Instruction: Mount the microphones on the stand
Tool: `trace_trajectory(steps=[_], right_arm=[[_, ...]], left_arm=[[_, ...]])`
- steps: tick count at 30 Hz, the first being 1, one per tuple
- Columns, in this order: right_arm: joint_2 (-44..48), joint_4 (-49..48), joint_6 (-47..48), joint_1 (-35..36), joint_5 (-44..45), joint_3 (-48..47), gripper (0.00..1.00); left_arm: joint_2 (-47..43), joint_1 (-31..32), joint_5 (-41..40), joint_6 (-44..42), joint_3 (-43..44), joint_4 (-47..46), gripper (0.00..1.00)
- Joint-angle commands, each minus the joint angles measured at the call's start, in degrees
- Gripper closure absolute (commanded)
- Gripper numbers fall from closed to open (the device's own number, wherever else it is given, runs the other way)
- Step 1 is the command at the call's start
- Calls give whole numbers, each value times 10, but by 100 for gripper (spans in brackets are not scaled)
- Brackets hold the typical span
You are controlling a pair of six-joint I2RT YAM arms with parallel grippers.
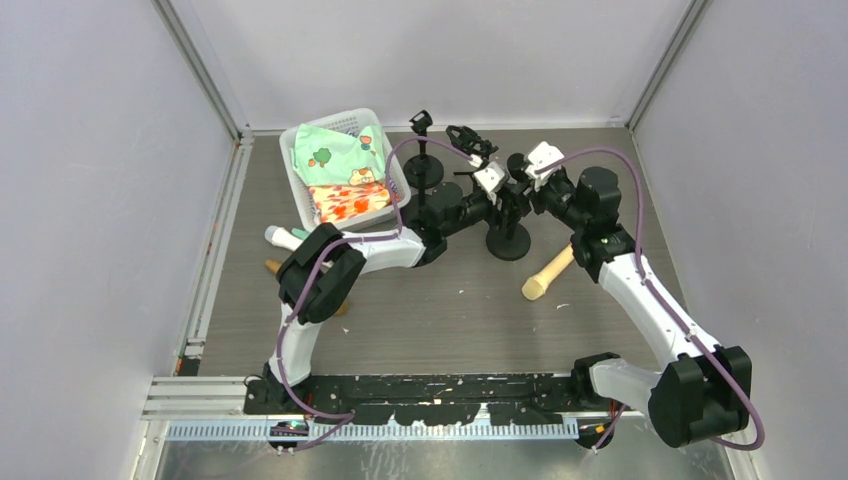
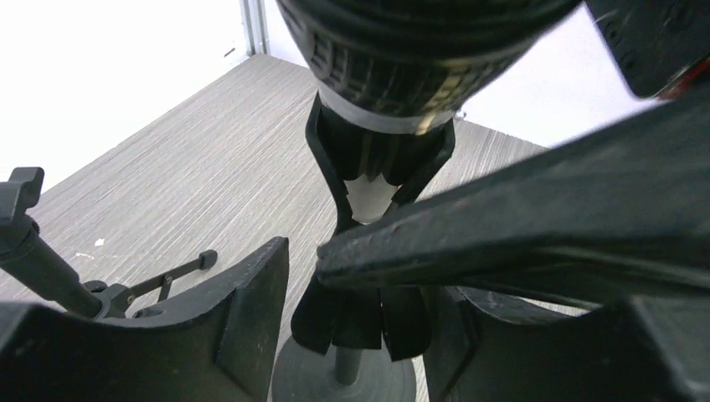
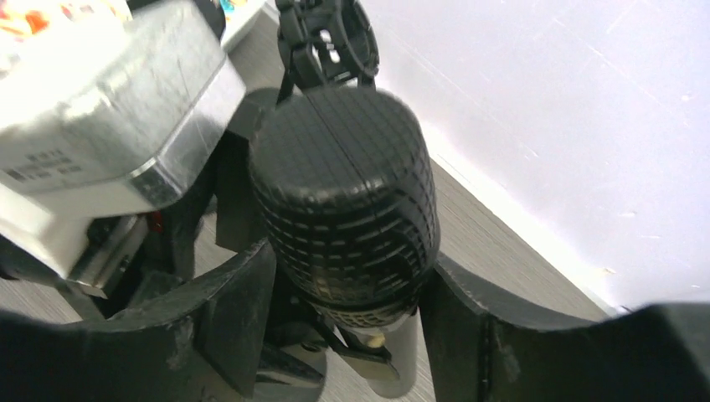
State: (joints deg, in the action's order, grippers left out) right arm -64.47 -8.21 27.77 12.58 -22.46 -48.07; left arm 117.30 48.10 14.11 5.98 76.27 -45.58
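A black microphone (image 3: 343, 201) sits upright in the clip (image 2: 377, 167) of a black stand (image 1: 508, 240) at mid-table. My right gripper (image 3: 347, 272) is open, its fingers flanking the microphone just below the mesh head. My left gripper (image 2: 360, 322) is open too, astride the lower part of the clip with gaps on both sides. One right finger (image 2: 544, 234) crosses in front of it. In the top view both grippers (image 1: 505, 190) (image 1: 525, 172) crowd the stand and hide most of the black microphone. A cream microphone (image 1: 548, 274) lies on the table to the right. White (image 1: 283, 237) and brown (image 1: 273, 266) microphones lie at the left, partly hidden by my left arm.
A white basket (image 1: 296, 172) holding folded printed cloths stands at the back left. Two more black stands (image 1: 422, 165) (image 1: 466, 138) with empty clips rise behind the grippers. White walls close in the table at the back and on both sides.
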Motion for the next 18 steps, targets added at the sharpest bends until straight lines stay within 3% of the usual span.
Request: trace_trajectory(steps=[1,8,13,15,18], right_arm=[[31,-100,-122,5,1,-8,32],[99,-80,-179,5,16,2,26],[184,-90,-298,5,30,55,24],[226,-92,-367,6,80,76,25],[279,4,-478,5,263,70,26]], left_arm=[[0,-7,-9,1,13,-27,41],[-2,-8,-5,-3,7,-25,29],[-19,-8,3,-9,-12,-23,20],[-34,-8,5,-8,-25,-24,16],[-57,-8,9,-1,-46,-24,11]])
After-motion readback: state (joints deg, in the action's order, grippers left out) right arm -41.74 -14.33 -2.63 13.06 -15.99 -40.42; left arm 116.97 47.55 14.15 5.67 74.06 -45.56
